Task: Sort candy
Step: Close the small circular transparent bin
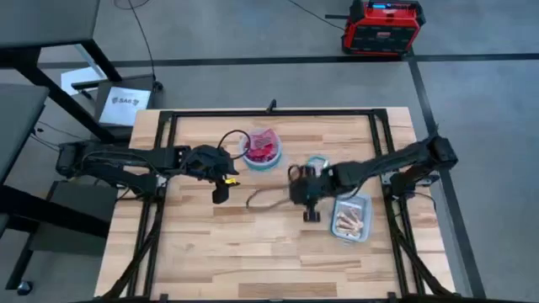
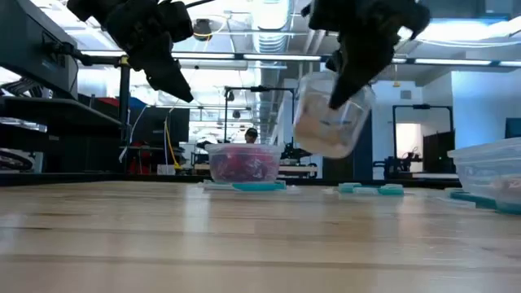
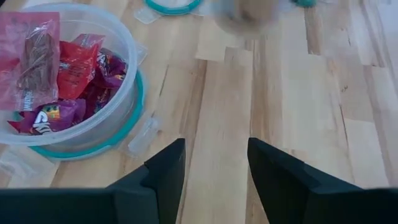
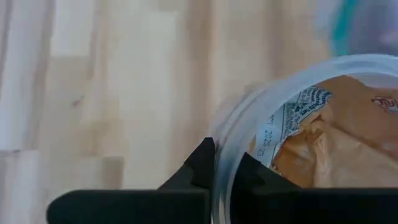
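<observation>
A clear round bowl [image 1: 263,150] standing on a teal lid holds red and purple candy [image 3: 59,81]. My left gripper [image 3: 216,168] hovers open above bare wood just beside this bowl, on its near-left side [image 1: 223,187]. My right gripper [image 1: 306,195] is shut on a second clear bowl [image 2: 330,118], which hangs tilted in the air, well above the table. Orange-wrapped candy [image 4: 336,143] lies inside that bowl. My right gripper pinches the held bowl's rim wall [image 4: 227,134], one finger inside [image 4: 249,171] and one outside [image 4: 199,165]. In the low view the fingers come down from above onto the upper rim [image 2: 348,88]. The bowl is lifted clear and tilted, hanging below the fingers.
A clear rectangular tub [image 1: 351,220] with orange and pale candy stands near the table's right edge [image 2: 488,171]. Teal lids [image 2: 370,189] lie on the wood behind the held bowl. A thin cord loop [image 1: 265,199] lies between the grippers.
</observation>
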Robot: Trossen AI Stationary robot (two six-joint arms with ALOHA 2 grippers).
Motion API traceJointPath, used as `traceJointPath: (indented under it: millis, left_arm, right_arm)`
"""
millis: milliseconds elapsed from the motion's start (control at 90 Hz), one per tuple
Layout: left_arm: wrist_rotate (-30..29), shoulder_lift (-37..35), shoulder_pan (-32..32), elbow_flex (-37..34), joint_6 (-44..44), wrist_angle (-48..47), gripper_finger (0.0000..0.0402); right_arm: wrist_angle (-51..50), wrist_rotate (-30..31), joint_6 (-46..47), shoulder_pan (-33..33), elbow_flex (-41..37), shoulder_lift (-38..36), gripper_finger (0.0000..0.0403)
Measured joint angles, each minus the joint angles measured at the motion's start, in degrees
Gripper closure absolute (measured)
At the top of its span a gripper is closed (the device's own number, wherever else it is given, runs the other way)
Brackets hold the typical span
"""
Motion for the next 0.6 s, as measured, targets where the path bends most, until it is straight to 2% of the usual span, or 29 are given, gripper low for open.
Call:
traceJointPath:
  millis: [200,378,600]
  left_arm:
    - [0.00,0.00,-1.22,0.00,-0.18,-0.04,0.0243]
    - [0.00,-0.02,-1.48,0.00,-0.38,-0.42,0.0243]
    - [0.00,-0.02,-1.48,0.00,-0.13,-1.84,0.0243]
  right_arm:
    - [0.03,-0.23,1.55,2.39,2.86,7.02,0.0392]
    - [-2.75,-0.65,1.92,2.34,7.35,9.28,0.0332]
    - [-23.10,-0.47,2.76,1.80,17.50,7.02,0.0257]
